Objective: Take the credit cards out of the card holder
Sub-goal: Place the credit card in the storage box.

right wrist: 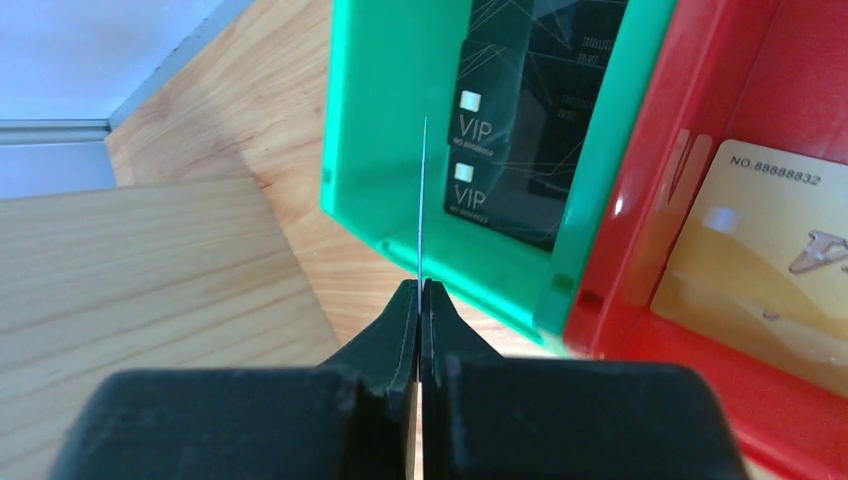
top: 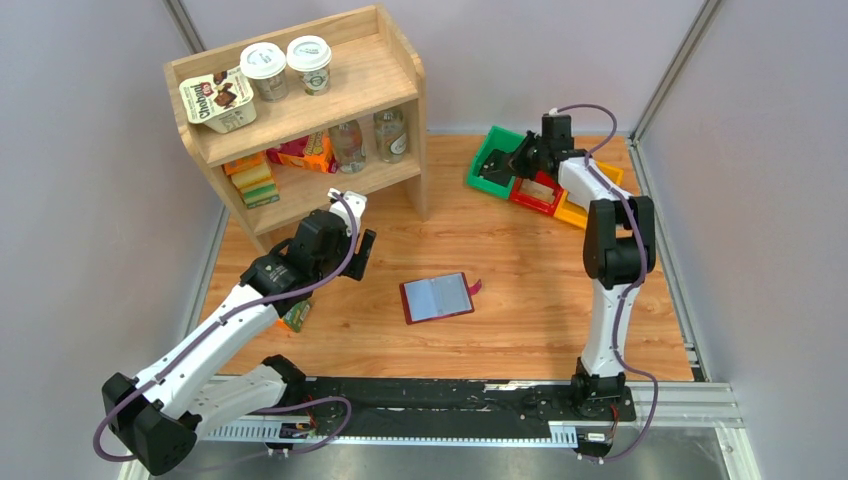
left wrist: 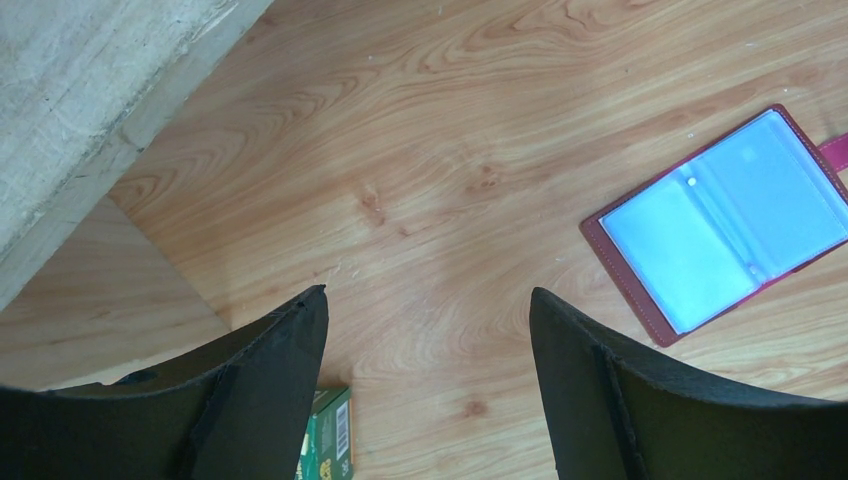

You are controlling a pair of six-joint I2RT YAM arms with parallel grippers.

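A: What has the right gripper (right wrist: 421,290) got?
B: It is clamped on a credit card (right wrist: 421,180) held edge-on at the green bin (right wrist: 380,150), far right. It should clear the bin's wall before it releases.
A: And the left gripper (left wrist: 428,300)?
B: Spread wide and empty. The card holder (top: 437,297) lies open mid-table.

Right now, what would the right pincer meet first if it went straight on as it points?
Likely the green bin: the right pincer, shut on a thin card seen edge-on, points at its near wall; depth is unclear.
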